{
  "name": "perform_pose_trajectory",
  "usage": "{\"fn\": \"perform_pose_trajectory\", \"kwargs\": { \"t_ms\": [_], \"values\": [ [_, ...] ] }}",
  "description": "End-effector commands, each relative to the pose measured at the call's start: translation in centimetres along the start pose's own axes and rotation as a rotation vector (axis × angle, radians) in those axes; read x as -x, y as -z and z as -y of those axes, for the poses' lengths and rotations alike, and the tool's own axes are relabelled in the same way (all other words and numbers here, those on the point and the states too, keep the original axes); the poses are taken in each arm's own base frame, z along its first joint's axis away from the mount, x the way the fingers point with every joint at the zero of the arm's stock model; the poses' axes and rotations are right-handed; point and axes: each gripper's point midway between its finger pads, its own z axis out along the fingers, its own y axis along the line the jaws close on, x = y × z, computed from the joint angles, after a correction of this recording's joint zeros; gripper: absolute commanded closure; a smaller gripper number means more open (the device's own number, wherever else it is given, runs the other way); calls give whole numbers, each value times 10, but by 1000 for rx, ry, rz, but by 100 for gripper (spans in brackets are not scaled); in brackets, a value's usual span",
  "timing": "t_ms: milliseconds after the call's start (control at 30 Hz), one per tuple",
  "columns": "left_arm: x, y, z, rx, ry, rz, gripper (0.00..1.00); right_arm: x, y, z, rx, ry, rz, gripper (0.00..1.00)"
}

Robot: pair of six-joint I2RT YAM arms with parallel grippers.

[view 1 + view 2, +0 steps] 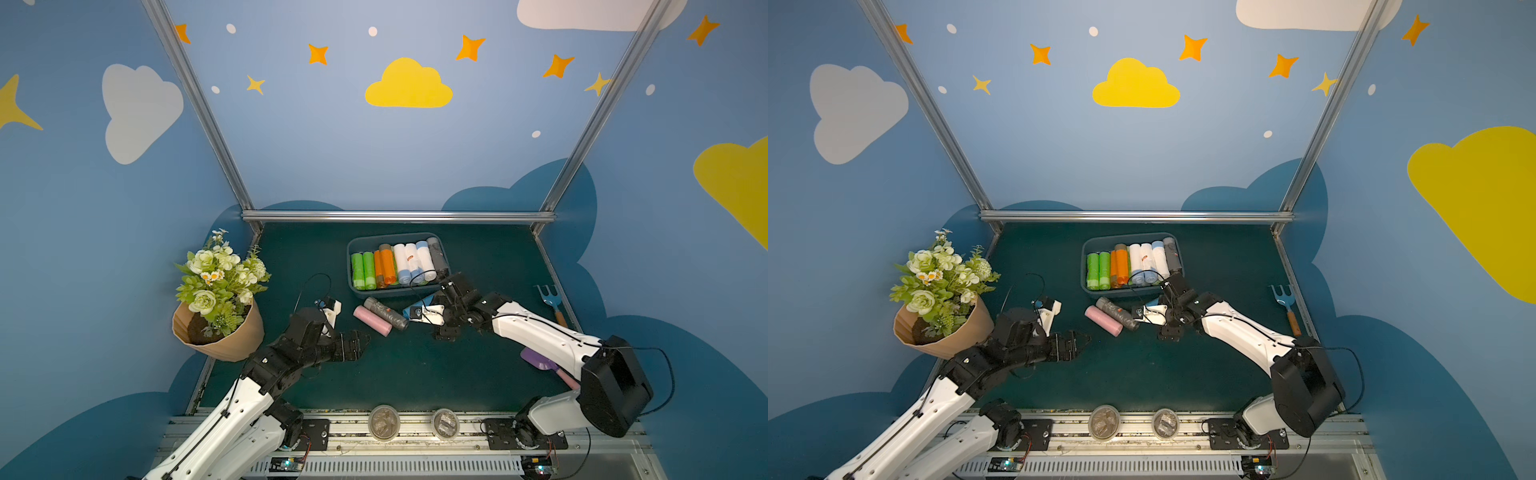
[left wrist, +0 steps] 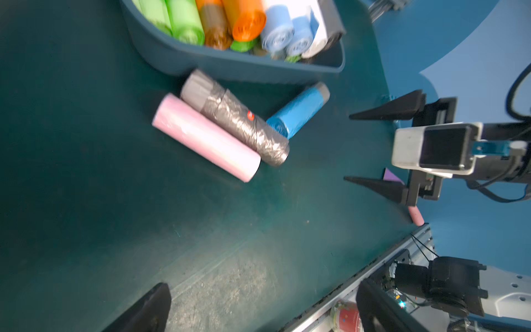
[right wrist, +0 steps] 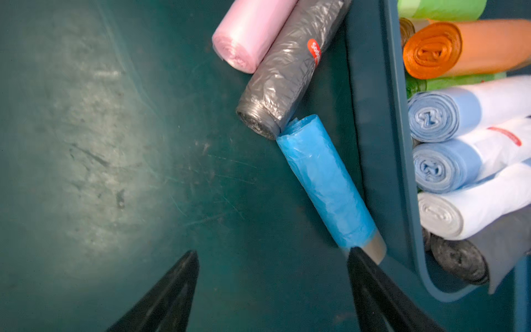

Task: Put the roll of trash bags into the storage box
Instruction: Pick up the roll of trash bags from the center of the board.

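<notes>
The right tool [image 3: 273, 250], jaws wide and empty, is hovering over the blue roll [image 3: 321, 178] lying lengthwise alongside the storage box [image 3: 373, 115].

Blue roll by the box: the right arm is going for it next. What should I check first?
1. Right gripper open and empty: ok.
2. Blue roll centred between the jaws: not ok. It lies off to one side, and only its grey-capped end reaches one fingertip.
3. Blue roll free of neighbours: not ok. Its far end touches the grey roll, and it lies close along the storage box wall.
4. Room in the storage box: cannot tell. The stored rolls fill it across, some stacked.
5. Left gripper out of the way: ok. It is open and apart from the rolls.
</notes>
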Motion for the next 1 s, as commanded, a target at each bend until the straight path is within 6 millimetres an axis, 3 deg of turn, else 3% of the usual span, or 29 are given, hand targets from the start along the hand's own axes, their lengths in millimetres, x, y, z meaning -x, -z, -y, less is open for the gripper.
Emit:
{"fn": "perform_pose_trajectory", "kwargs": {
  "t_ms": [0, 133, 367, 567, 967],
  "values": [
    [0, 2, 10, -47, -23, -26, 0, 0, -11, -3, 43, 149, -3, 29],
    [7, 5, 4, -35, -1, 18, 0, 0, -27, -3, 38, 184, -17, 32],
    [8, 5, 3, -41, 14, 31, 0, 13, -49, 25, -110, 259, -29, 33],
    [9, 6, 2, -40, 16, 40, 0, 8, -70, 36, -107, 313, -97, 34],
    [10, 5, 0, -36, 25, 50, 0, 2, -78, 53, -131, 295, -115, 38]
  ]
}}
